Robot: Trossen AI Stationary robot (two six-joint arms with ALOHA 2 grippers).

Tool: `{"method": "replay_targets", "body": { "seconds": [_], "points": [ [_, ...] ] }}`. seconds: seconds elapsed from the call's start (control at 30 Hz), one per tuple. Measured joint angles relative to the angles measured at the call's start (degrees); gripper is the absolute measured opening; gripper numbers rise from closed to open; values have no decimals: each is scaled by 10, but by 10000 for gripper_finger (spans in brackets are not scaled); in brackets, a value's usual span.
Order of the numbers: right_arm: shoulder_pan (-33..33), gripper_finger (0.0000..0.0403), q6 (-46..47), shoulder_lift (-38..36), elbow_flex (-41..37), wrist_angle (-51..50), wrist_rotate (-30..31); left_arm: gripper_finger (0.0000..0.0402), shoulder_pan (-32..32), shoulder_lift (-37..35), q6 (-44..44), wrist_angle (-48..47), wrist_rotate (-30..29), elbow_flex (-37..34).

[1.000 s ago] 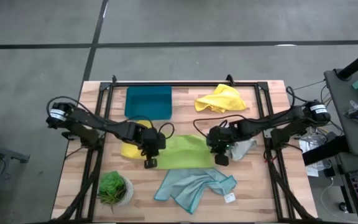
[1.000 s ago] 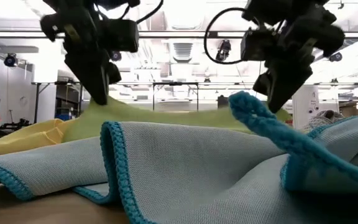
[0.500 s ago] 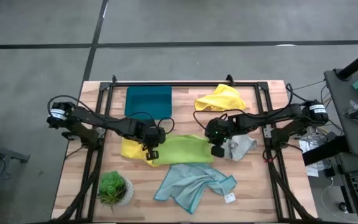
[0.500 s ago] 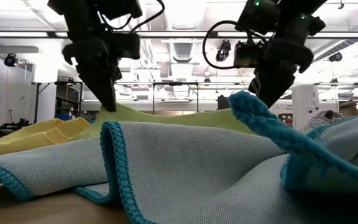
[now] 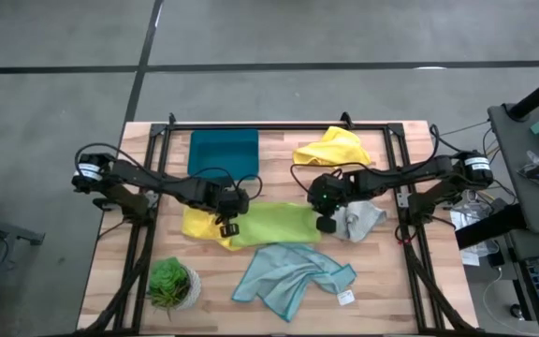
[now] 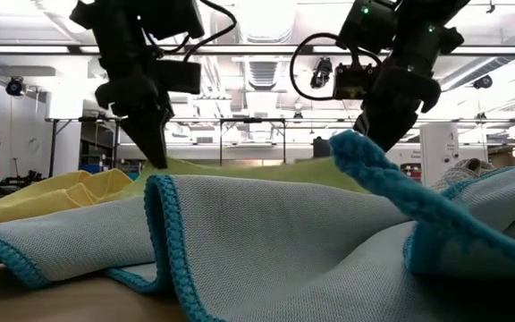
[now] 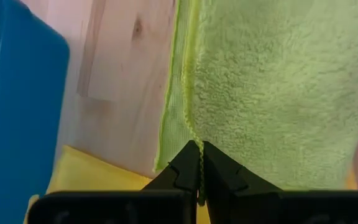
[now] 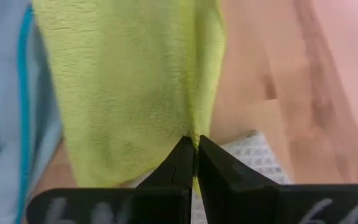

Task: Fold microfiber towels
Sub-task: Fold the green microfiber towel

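So we're mid-fold on the lime green towel (image 5: 271, 226), which sits in the middle of the desk (image 5: 400, 281). Our left gripper (image 5: 229, 227) has its fingers pinched tight on one edge of it, and our right gripper (image 5: 325, 224) is pinched on the opposite edge. In the wrist views the stitched hem runs right between the closed tips on both sides, so we've got a real hold on cloth, not air. From the low view the green edge looks lifted a little off the desk between the two arms.

The other towels are scattered around: one yellow towel (image 5: 333, 148) is bunched near the far edge, another yellow one (image 5: 197, 225) pokes out from under the green towel on the left side, the light blue towel (image 5: 293, 277) lies crumpled toward the near edge, and the pale grey towel (image 5: 359, 221) sits just beside the right gripper. The teal tray (image 5: 223, 153) is at the far left, and the potted plant (image 5: 169, 284) is at the near left corner.

Our guess for the next move: let go of both pinched corners together, now that they're across at the opposite edge. We'd watch that the yellow one underneath doesn't drag along.
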Motion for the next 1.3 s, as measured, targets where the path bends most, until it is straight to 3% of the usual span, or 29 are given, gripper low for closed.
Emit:
{"method": "replay_targets", "body": {
  "seconds": [0.27, 0.43, 0.83, 1.0, 1.13, 1.3],
  "points": [
    [-4, 10, 0, 1, 0, 10, 7, 0, 0, 6, -11, 47, -6, -25],
    [-6, 34, 7, 1, 0, 11, 32, 3, 0, 6, -13, 48, -31, -25],
    [-10, 108, 17, -3, 0, 11, 33, 102, 0, -1, -15, 48, -61, -24],
    [-10, 104, 7, -6, 0, 11, 33, 127, 0, -3, -8, 47, -56, -18],
    [-10, 94, -17, -5, 0, 11, 31, 129, 0, -3, 52, 47, 1, -24],
    [-10, 85, -39, 6, -2, 34, 31, 129, 4, -1, 74, 55, 8, -42]
  ]
}}
